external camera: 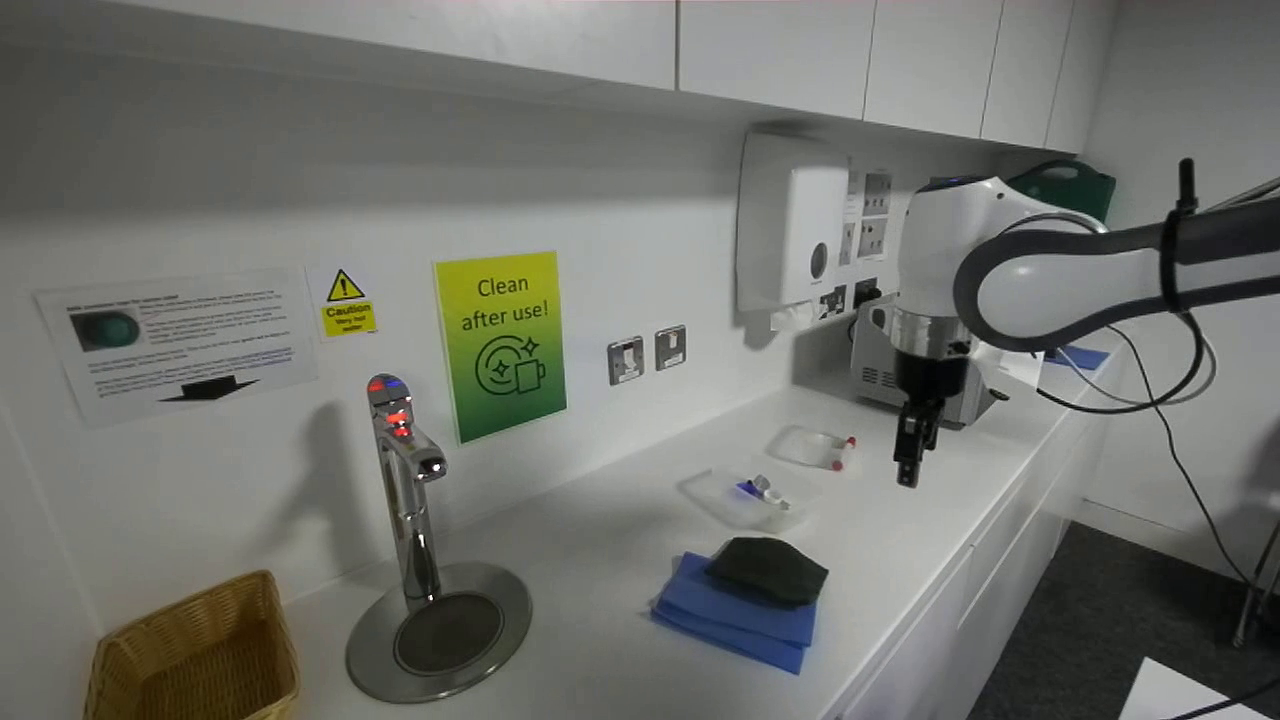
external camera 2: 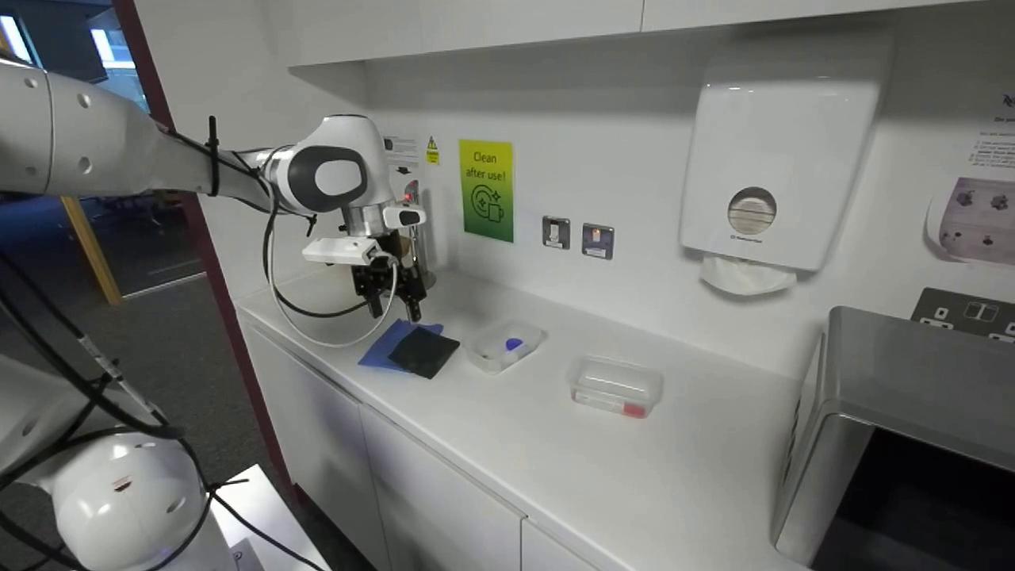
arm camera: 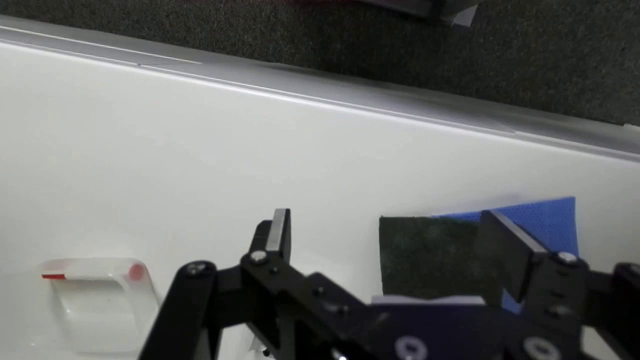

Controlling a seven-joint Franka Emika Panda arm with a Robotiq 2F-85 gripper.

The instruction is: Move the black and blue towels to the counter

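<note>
Nearest in wrist view: gripper, jaws wide apart. Lower, blk towel (squarish) lies partly over blue towel; latter's long axis, in an exterior view, runs approx. crosswise on counter, twd wall.

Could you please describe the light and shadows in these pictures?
In an exterior view, the tap casts a soft shadow on the wall; in both exterior views, the wall darkens beneath the cupboards; in the wrist view, the bright counter contrasts with the dark floor.

Both exterior views share counter, slanting opposite ways; wrist view overhead, seemingly nearer.
</note>
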